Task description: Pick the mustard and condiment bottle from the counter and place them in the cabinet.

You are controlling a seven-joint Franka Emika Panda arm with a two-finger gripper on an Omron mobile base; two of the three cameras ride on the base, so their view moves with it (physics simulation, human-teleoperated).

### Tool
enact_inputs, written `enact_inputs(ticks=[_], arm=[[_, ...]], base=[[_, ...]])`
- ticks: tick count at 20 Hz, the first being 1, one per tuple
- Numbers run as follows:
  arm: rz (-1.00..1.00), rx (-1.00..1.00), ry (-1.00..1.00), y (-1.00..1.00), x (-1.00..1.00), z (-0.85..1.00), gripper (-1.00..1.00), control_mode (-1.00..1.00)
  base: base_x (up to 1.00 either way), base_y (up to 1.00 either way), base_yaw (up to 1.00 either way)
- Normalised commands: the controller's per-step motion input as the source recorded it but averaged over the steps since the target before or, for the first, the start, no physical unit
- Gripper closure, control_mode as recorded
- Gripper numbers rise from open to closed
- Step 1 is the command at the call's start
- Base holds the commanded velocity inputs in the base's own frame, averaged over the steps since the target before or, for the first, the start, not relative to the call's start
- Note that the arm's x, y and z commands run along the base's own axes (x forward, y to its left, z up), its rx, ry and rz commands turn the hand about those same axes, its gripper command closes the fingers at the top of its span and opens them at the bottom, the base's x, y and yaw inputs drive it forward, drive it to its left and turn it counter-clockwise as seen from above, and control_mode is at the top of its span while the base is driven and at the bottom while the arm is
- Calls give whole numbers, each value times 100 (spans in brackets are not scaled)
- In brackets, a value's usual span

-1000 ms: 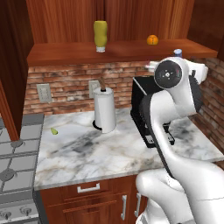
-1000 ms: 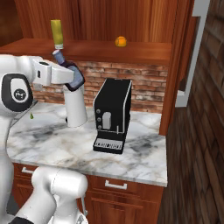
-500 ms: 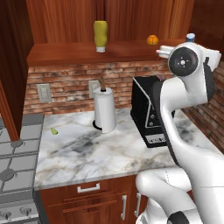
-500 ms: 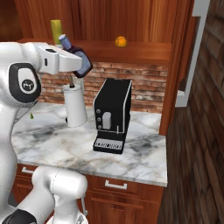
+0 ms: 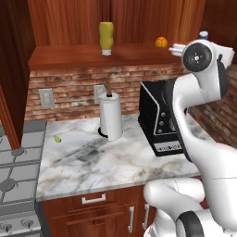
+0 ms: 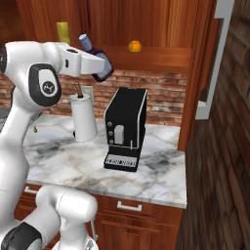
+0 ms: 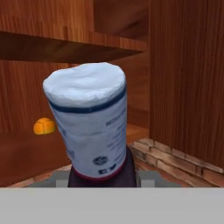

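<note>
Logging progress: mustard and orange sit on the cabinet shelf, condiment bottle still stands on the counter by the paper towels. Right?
Not quite. The condiment bottle is off the counter, held raised near the shelf, as the right base view shows. Mustard and orange are on the cabinet shelf.

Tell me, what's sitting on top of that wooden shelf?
On the shelf stand the mustard and, farther right, a small orange fruit. The arm covers the shelf's right end in the left base view.

On the marble counter (image 5: pixel 88 162) the paper towel roll (image 5: pixel 111 118) stands left of the black coffee machine (image 5: pixel 159 118). On the cabinet (image 5: pixel 74 53) shelf above are the mustard (image 5: pixel 106 37) and an orange (image 5: pixel 161 42).
</note>
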Motion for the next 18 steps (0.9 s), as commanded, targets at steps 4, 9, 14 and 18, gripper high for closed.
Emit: enact_inputs(ticks=[4,9,14,18], arm=[[0,1,0,-24,48,0,100,-100],[0,4,0,-21,54,0,100,-100],[0,7,0,-19,54,0,100,-100],[0,7,0,-15,52,0,100,-100]], base=[[0,0,0],[0,0,0],[0,0,0],[0,0,0]])
